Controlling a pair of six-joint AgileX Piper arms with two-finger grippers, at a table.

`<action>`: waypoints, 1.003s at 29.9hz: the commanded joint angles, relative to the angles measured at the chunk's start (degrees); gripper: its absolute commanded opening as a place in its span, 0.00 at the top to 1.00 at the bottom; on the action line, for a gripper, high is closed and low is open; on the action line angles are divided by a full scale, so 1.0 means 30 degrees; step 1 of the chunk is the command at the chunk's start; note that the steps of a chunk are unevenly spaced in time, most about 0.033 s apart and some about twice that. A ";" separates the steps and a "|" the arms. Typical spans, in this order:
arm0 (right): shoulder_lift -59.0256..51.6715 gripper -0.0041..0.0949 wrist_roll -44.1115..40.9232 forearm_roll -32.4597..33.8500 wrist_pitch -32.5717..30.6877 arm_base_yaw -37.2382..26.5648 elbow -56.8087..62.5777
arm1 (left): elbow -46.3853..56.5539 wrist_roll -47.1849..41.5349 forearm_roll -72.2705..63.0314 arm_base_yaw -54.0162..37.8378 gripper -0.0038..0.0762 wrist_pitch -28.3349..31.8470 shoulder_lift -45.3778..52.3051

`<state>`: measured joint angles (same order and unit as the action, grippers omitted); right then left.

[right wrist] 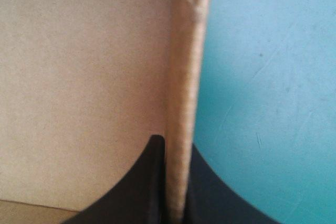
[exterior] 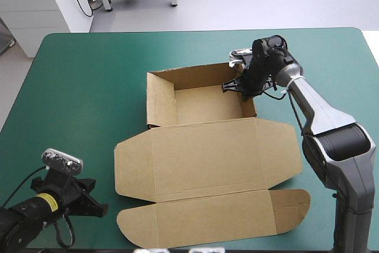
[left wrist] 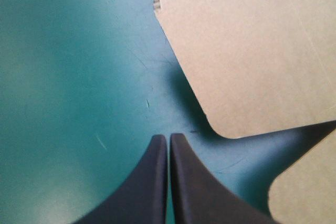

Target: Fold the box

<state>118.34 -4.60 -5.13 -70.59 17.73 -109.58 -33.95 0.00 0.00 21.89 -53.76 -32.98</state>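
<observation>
I had right gripper (right wrist: 176, 142) pinching box (exterior: 207, 146) right wall, one finger inside; left gripper (left wrist: 169, 137) closed, empty, beside box's near-left flap

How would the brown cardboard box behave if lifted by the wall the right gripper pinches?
The brown cardboard box probably comes up light and fairly stiff: thin board, walls standing unaided. Its flat lid would likely sag at the crease. The right gripper pinches only one wall, so it may tilt.

Teal-green table cover (exterior: 89, 87), rounded far corners, faint scuff marks (left wrist: 100, 141) nr front-left.
</observation>
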 commanded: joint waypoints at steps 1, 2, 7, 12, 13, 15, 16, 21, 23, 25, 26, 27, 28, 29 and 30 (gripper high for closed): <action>-0.1140 0.97 0.0326 0.0273 -0.0269 -0.0120 -0.0547 | 0.0707 0.0000 -0.0323 0.0109 0.96 0.1005 0.1339; -0.1224 0.97 0.0326 0.0491 -0.0269 -0.0168 -0.0593 | 0.1028 0.0000 -0.0323 0.0109 0.96 0.1005 0.1799; -0.2331 0.97 0.0326 0.0886 -0.0269 -0.1519 -0.0708 | 0.1557 0.0000 -0.0323 0.0109 0.96 0.0933 0.3045; -0.3959 0.97 0.0738 0.1186 -0.0269 -0.4483 -0.0445 | 0.1557 0.0000 -0.0323 0.0109 0.96 0.0933 0.3357; -0.4394 0.97 0.0773 0.1232 -0.0269 -0.5482 -0.0450 | 0.1557 0.0000 -0.0323 0.0109 0.96 0.0933 0.3357; -0.4980 0.97 0.1079 0.1378 -0.0269 -0.7026 -0.0450 | 0.1557 0.0000 -0.0323 0.0109 0.96 0.0933 0.3357; -0.5234 0.97 0.1381 0.1709 -0.0269 -0.7877 -0.0450 | 0.1557 0.0000 -0.0323 0.0109 0.96 0.0933 0.3357; -0.5782 0.97 0.1726 0.3521 -0.0269 -1.1380 -0.0103 | 0.1557 0.0000 -0.0323 0.0109 0.96 0.0933 0.3357; -0.5782 0.97 0.1673 0.4094 -0.0269 -1.2327 0.0104 | 0.1557 0.0000 -0.0323 0.0109 0.96 0.0933 0.3357; -0.5782 0.97 0.1673 0.4046 -0.0269 -1.3203 0.0294 | 0.1557 0.0000 -0.0323 0.0109 0.96 0.0933 0.3357; -0.5744 0.97 0.1673 0.3955 -0.0269 -1.3562 0.0394 | 0.1557 0.0000 -0.0323 0.0109 0.96 0.0933 0.3357; -0.5744 0.97 0.1673 0.3925 -0.0269 -1.3834 0.0494 | 0.1557 0.0000 -0.0323 0.0109 0.96 0.0933 0.3357; -0.5744 0.97 0.1673 0.3925 -0.0269 -1.3990 0.0595 | 0.1557 0.0000 -0.0323 0.0109 0.96 0.0933 0.3357; -0.5744 0.96 0.1673 0.4038 -0.0269 -1.4062 0.0682 | 0.1557 0.0000 -0.0323 0.0109 0.96 0.0933 0.3357; -0.5715 0.92 0.1673 0.4072 -0.0269 -1.4218 0.0721 | 0.1557 0.0000 -0.0323 0.0109 0.96 0.0933 0.3357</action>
<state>104.33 0.00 6.87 -71.50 -23.86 -106.41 -27.73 0.00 -0.49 21.89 -53.93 -22.44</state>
